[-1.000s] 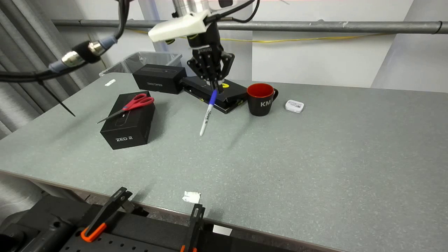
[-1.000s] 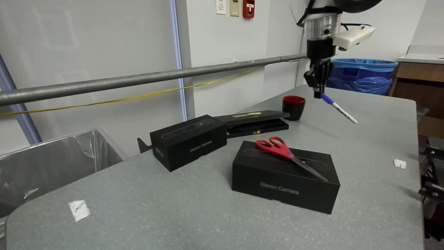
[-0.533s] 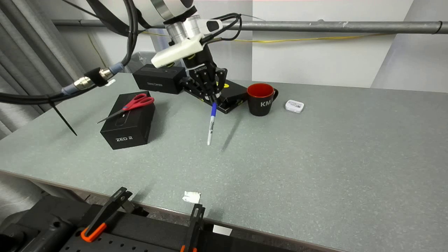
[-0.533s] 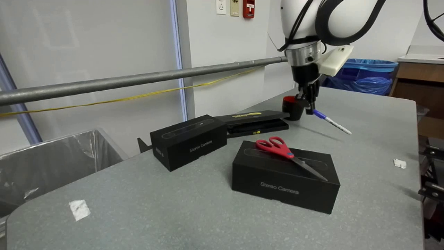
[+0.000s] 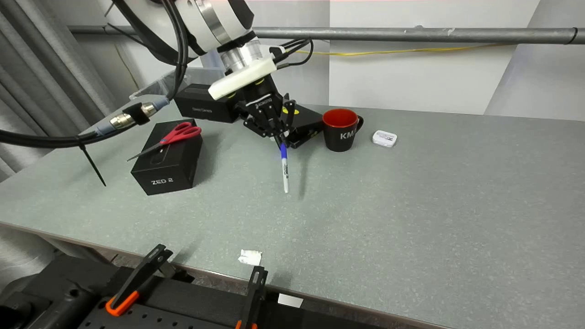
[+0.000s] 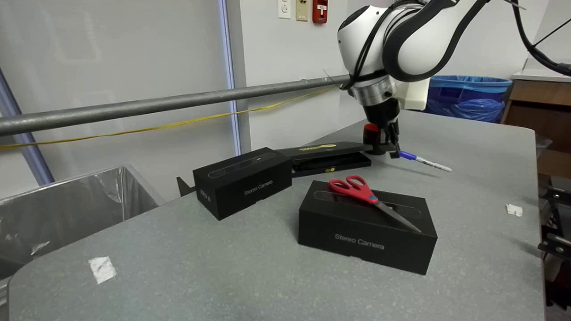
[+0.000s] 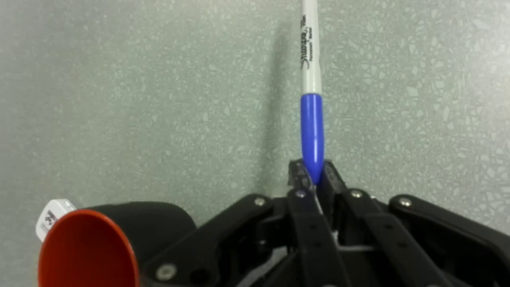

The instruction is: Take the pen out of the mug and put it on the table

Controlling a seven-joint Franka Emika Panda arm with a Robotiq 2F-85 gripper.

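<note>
Firstly, gripper [image 7: 314, 172], clenched on the pen [image 7: 311, 85]; the grasp takes only the end of the blue cap, so the likeliest fault, I judge, is a swivel or slip, should the white far end meet the table [image 7: 191, 99] first on the way down; a release too high could drop the round barrel and set it rolling; as to place, the cap end sits between the fingers [image 7: 334, 179] and the rest juts straight out past their tips; its shadow [image 7: 275, 111] lies apart from it, which suggests the pen hangs above the table, not yet laid down; next, mug [image 5: 338, 132], dark with a red inside, upright near the gripper, the pen wholly outside it; a sideways swing might knock it; beyond, small white case [image 5: 384, 138], flat on the table near the mug's handle; well apart from these, scissors [image 5: 181, 132], red-handled, lying on a black box [image 5: 171, 161].
</note>
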